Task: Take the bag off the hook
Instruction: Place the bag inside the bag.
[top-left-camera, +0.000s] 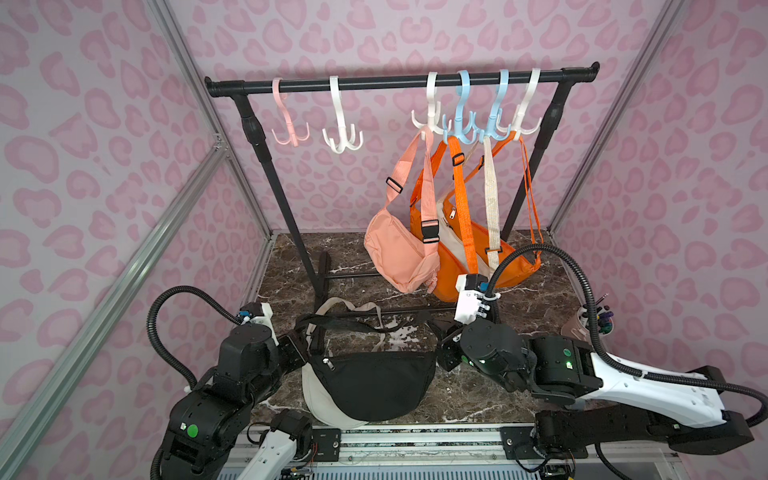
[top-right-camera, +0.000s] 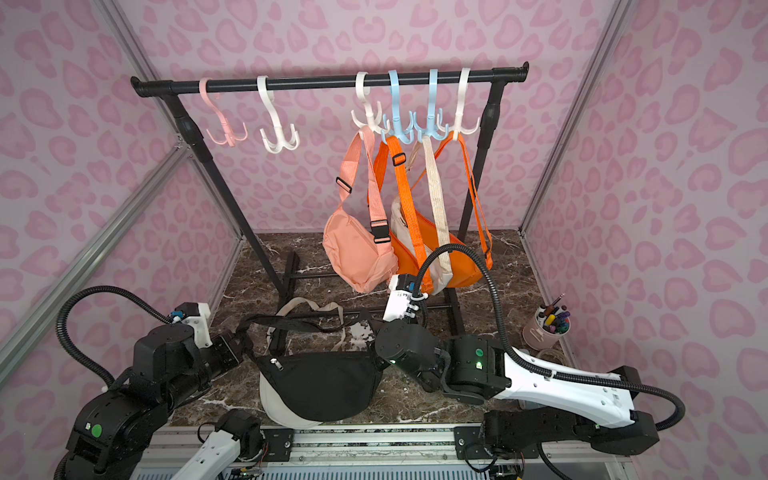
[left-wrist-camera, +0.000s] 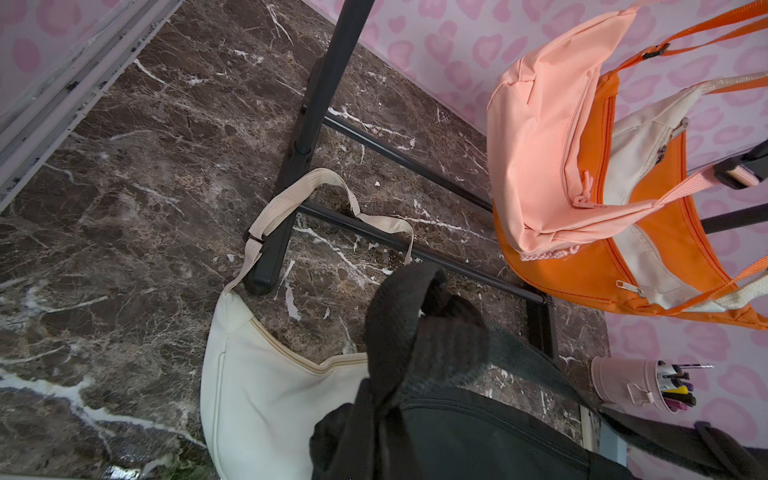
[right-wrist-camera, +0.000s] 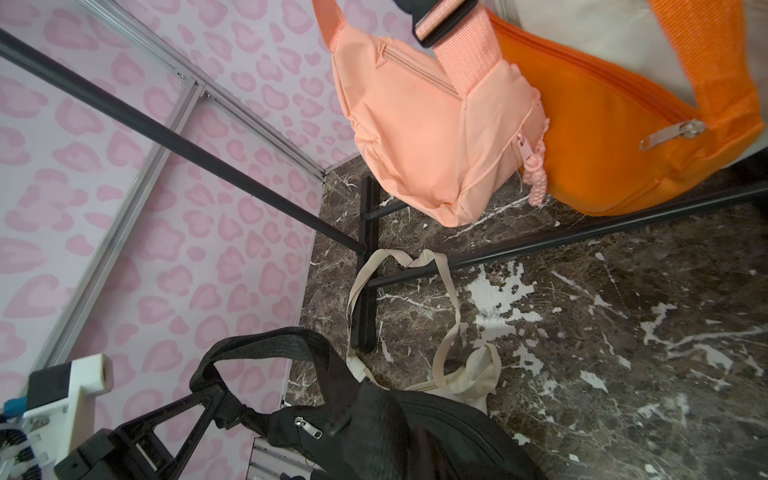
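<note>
Black bag (top-left-camera: 370, 386) off hook, held up over cream bag (top-left-camera: 314, 397) near table front; left gripper (top-left-camera: 300, 341) & right gripper (top-left-camera: 441, 338) look clamped on its 2 ends, so lower, release & lift clear w/o snagging strap.

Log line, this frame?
black bag: held up over white bag | left claw: shut on strap | right claw: shut on black bag | peach bag: hanging

Under the left half of the rack (top-left-camera: 374, 83), below the two bare hooks (top-left-camera: 341, 137), the room stood open down to the worktop (top-left-camera: 282, 274). The right half was crammed with hanging bags (top-left-camera: 399, 253), straps close together. In front of the rack the black bag (top-left-camera: 374, 386) and white bag (top-left-camera: 316, 395) covered the middle, a white strap draped over the foot rails (top-left-camera: 353, 274). A pen cup (top-right-camera: 540, 336) stood near the rack's right leg.
</note>
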